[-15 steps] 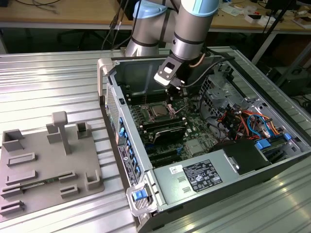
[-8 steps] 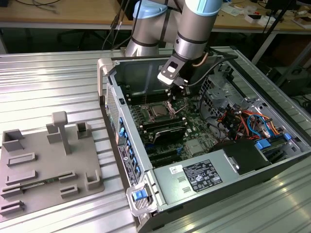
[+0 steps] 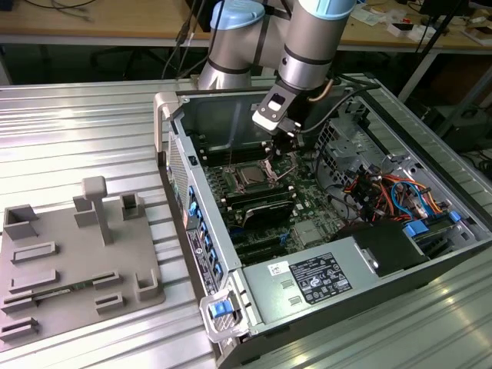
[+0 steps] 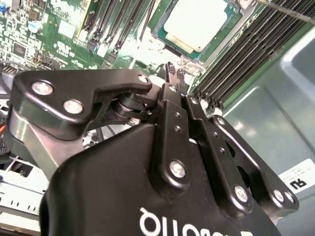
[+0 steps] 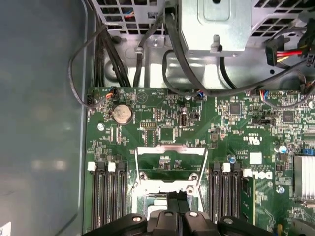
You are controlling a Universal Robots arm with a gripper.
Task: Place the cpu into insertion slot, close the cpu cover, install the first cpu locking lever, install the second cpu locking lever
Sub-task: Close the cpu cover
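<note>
Note: cpu sits in the insertion slot w/ cpu cover swung open clear of it, and your gripper hovers just beside the cover, fingers pinched together on nothing visible, prob as a narrow pusher, not a grasp.

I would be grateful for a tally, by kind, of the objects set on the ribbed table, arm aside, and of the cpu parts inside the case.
Computer case: 1
Grey fixture plate: 1
Cpu: 1
Cpu cover: 1
Cpu locking lever: 2
Total: 6
</note>
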